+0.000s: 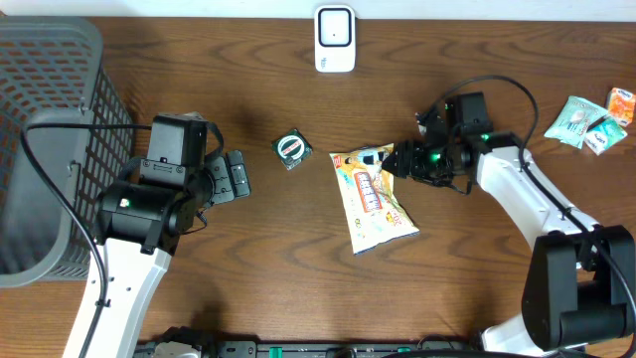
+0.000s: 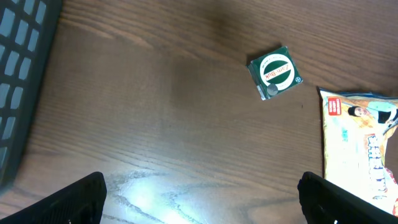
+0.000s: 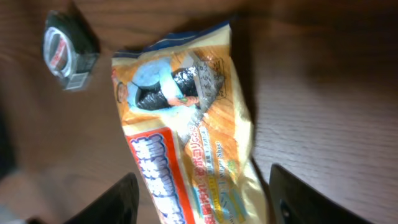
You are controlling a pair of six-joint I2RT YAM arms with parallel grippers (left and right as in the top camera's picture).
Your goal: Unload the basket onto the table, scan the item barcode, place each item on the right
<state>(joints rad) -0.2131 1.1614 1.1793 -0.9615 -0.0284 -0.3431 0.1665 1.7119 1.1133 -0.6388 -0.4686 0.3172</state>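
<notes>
Left gripper (image 1: 235, 176) wide open, right gripper (image 1: 396, 159) parted

Beside the grey plastic mesh basket (image 1: 60, 119), the left gripper is hanging with jaws spread wide, gripping nothing. A small green white-labelled square packet (image 1: 292, 150) is lying right of it on the brown wooden table (image 1: 248, 268). Mid-table, the orange-and-yellow crinkly snack packet (image 1: 373, 199) is lying flat; the right gripper is hovering over its upper end, fingers (image 3: 305, 199) standing apart, clasping nothing

We saw a grey basket (image 1: 50, 119) at the left edge of the table (image 1: 298, 288). A small green pack (image 1: 292, 150) lay flat near the middle. At the far right, a teal packet (image 1: 572, 119), a white one (image 1: 603, 140) and an orange one (image 1: 621, 102) sat close together.
</notes>
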